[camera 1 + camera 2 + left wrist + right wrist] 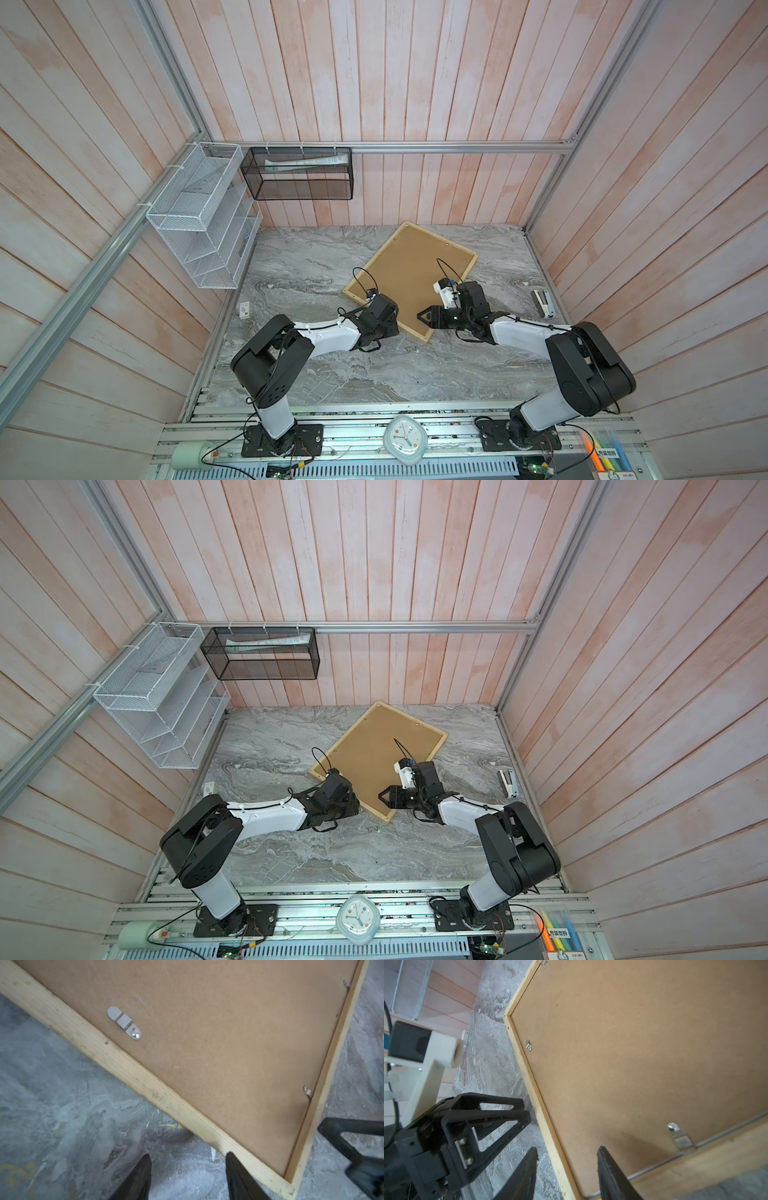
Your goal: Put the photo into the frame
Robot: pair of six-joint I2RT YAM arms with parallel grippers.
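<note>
Frame [149,1086] lies face-down on the surface [332,365], backing board [409,270] seated; photo unseen, probably beneath. Likely stiff and light: grip a rail. Left pincer [188,1154] and right pincer [568,1147] spread, empty.

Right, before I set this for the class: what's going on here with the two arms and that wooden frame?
The frame lies face down on the marble table, the brown backing board sitting in it. Both arms are at its near corner: the left gripper and right gripper have their jaws open, holding nothing. No photo is in sight.
</note>
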